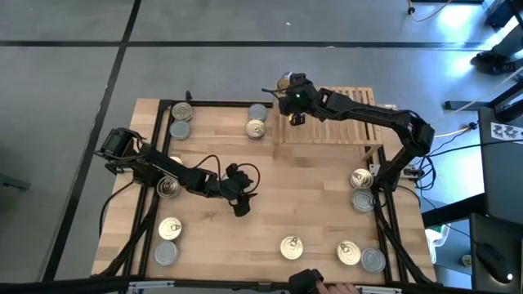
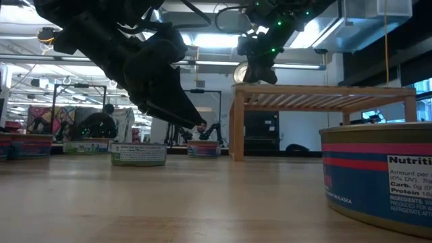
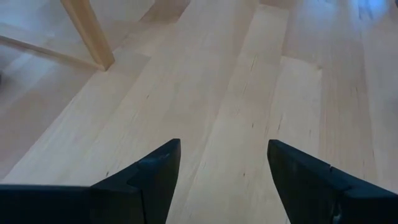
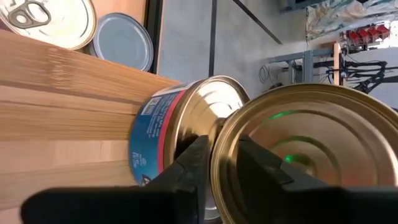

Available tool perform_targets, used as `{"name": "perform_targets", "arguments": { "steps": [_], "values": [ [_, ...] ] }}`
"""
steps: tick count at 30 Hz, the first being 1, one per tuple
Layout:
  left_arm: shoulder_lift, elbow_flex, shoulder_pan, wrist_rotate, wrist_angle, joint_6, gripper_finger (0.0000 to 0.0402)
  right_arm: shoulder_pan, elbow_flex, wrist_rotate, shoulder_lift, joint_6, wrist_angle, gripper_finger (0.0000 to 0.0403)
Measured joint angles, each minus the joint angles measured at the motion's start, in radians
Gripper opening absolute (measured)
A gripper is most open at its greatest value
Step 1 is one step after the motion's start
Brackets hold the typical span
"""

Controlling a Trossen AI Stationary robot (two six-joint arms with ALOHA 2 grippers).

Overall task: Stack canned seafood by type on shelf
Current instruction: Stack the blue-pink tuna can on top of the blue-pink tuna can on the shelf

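My right gripper is up at the back left corner of the shelf, and my right fingers are pinched in narrow on the thin edge of a gold can, holding it tipped on its side. Just behind it is a blue and red can, and it looks like the two are touching, but I cannot tell for sure. The can I hold is hard metal, so it will not squish, but it is smooth and shiny, so I think it could slip. It is small yet full, so it likely feels a bit heavy. Holding it by the rim works, but I think a hold across the round sides would be safer. My left gripper hangs low over the middle of the table with its jaws spread wide and nothing in them. More cans wait on the table, like a gold-top can near the front edge and a silver-top can in the front left corner. Most cans are not on the shelf yet, so I think there is a lot left to do
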Motion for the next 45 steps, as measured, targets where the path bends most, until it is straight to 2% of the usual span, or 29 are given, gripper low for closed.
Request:
{"name": "perform_targets", "arguments": {
  "steps": [7, 14, 19, 23, 25, 28, 34, 38, 41, 45],
  "values": [
    [0.000, 0.000, 0.000, 0.000, 0.000, 0.000, 0.0239, 0.017, 0.000, 0.043, -0.008, -0.001, -0.008, 0.0078],
    [0.000, 0.000, 0.002, 0.000, 0.000, 0.000, 0.0239, 0.075, 0.000, 0.056, -0.068, 0.005, -0.002, 0.0078],
    [0.000, 0.000, 0.002, 0.000, -0.001, 0.000, 0.0239, 0.108, 0.000, 0.088, -0.147, 0.012, -0.010, 0.0078],
    [0.000, 0.000, 0.002, 0.000, -0.002, 0.000, 0.0239, 0.098, 0.000, 0.072, -0.234, 0.103, -0.008, 0.0086],
    [0.000, 0.000, 0.002, -0.001, -0.002, 0.000, 0.0239, 0.061, 0.000, 0.042, -0.280, 0.178, -0.011, 0.0104],
    [0.000, 0.000, 0.007, 0.000, -0.002, 0.000, 0.0239, -0.026, 0.002, -0.043, -0.317, 0.291, -0.026, 0.0152],
    [0.000, 0.000, 0.022, 0.000, -0.002, -0.001, 0.0239, -0.216, 0.002, -0.352, -0.302, 0.486, -0.056, 0.0280],
    [0.000, 0.000, 0.023, 0.000, -0.002, -0.002, 0.0239, -0.290, 0.000, -0.507, -0.262, 0.514, -0.065, 0.0347],
    [0.000, 0.000, 0.023, 0.000, -0.003, -0.005, 0.0239, -0.314, 0.000, -0.565, -0.243, 0.515, -0.054, 0.0379],
    [0.000, 0.000, 0.023, 0.000, -0.003, -0.012, 0.0239, -0.318, 0.000, -0.599, -0.210, 0.509, -0.052, 0.0398]
  ]
}}
